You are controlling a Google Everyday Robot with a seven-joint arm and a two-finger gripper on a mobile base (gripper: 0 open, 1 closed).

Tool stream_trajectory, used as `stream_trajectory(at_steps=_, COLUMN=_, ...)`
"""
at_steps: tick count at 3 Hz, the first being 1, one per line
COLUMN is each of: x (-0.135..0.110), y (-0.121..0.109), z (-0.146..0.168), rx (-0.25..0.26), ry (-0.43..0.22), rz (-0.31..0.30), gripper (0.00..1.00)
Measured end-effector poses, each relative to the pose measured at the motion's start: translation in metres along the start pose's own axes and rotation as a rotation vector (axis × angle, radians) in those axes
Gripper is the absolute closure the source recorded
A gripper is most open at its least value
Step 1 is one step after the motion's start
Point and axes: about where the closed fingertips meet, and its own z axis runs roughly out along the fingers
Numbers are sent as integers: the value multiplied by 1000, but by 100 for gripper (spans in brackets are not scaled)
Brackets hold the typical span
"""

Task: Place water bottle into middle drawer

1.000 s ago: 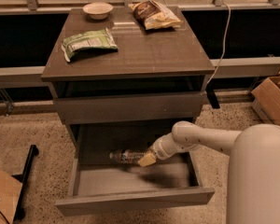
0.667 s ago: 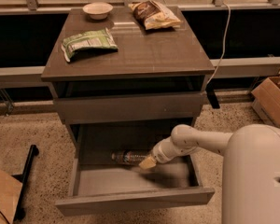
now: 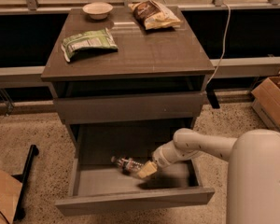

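The water bottle (image 3: 124, 163) lies on its side inside the open middle drawer (image 3: 135, 200), white cap pointing left, low over the pale grey floor. My gripper (image 3: 147, 169) reaches into the drawer from the right and is open at the bottle's base end. The white arm (image 3: 196, 146) runs over the drawer's right side wall.
On the cabinet top (image 3: 144, 50) lie a green snack bag (image 3: 87, 42), a small white bowl (image 3: 97, 9) and a brown snack bag (image 3: 154, 15). A closed drawer front (image 3: 128, 106) sits above the open one. A cardboard box (image 3: 273, 99) stands at the right and a black stand (image 3: 25, 171) at the left.
My gripper and the bottle have moved a little lower and toward the drawer's front. The robot's body takes up about as much of the lower right as before.
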Motion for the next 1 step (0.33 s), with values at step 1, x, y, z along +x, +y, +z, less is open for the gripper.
stream_trajectory(at_steps=1, x=0, y=1, z=0, rx=-2, ry=1, rz=0, gripper=0)
